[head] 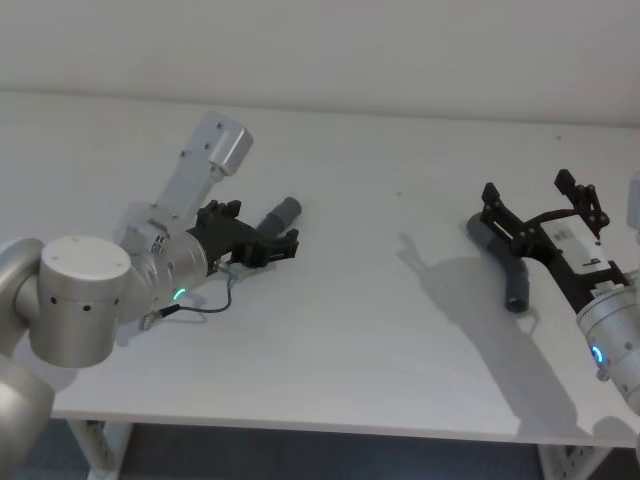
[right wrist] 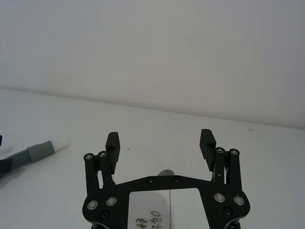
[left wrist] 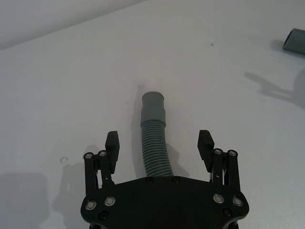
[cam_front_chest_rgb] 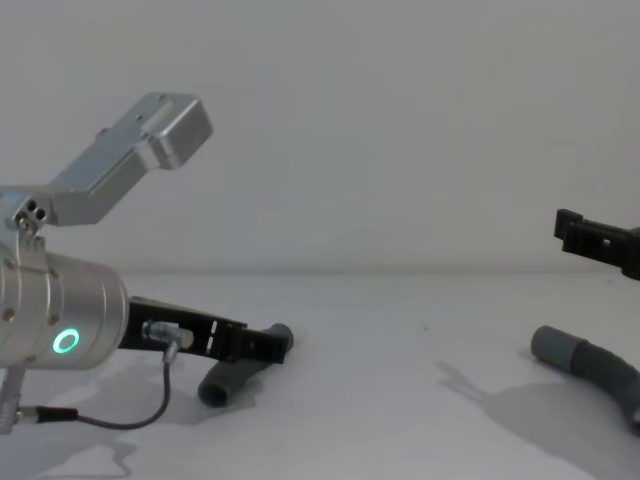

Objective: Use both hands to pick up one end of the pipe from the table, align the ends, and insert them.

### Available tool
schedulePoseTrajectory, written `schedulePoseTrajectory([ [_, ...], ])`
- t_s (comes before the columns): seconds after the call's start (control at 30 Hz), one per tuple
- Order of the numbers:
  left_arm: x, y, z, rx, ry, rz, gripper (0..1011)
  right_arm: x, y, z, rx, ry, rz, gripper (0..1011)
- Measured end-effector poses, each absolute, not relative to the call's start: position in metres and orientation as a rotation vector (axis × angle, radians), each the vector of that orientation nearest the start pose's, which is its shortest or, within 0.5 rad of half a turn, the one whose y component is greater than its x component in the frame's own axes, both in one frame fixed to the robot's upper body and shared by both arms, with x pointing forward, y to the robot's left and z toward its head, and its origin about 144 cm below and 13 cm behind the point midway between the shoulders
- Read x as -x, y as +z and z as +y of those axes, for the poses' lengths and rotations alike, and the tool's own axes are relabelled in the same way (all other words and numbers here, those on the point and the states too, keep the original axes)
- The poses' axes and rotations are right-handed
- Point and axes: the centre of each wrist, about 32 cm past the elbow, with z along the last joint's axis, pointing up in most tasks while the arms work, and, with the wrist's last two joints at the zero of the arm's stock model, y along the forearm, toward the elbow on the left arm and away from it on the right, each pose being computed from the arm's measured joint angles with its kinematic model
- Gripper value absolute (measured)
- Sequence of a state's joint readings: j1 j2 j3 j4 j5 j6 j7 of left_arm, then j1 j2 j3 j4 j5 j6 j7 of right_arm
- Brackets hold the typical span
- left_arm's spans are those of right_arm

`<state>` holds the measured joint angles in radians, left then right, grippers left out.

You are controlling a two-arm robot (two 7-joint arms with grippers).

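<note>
While it stands spread wide, the black two-finger left gripper (left wrist: 159, 140) straddles a dark-grey ribbed hose piece (left wrist: 153, 119) on the matte white table (head: 380, 330). The right gripper (right wrist: 159, 140), likewise released, hovers over the other piece (head: 497, 250).

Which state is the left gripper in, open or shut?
Open. The fingers of the left gripper stand wide apart, one on each side of the hose piece, not touching it.

Lighting: bright, even and diffuse across the white table (head: 350, 380). Shadows: soft grey, thrown by the right gripper (head: 532, 195) toward the robot's left and the table's near edge; fainter beneath the left gripper (head: 262, 228). A green ring light (head: 180, 294) glows on the left wrist.
</note>
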<state>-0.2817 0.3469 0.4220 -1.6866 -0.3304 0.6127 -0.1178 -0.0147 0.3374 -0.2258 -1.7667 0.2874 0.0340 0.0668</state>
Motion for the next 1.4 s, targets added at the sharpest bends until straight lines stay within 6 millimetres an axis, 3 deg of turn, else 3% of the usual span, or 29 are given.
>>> schedulePoseTrajectory([
  [1.4, -0.519, 1.23, 0.185, -0.428, 0.996, 0.214, 1001, -0.443, 1.189, -0.237, -0.026, -1.229, -0.075, 1001],
])
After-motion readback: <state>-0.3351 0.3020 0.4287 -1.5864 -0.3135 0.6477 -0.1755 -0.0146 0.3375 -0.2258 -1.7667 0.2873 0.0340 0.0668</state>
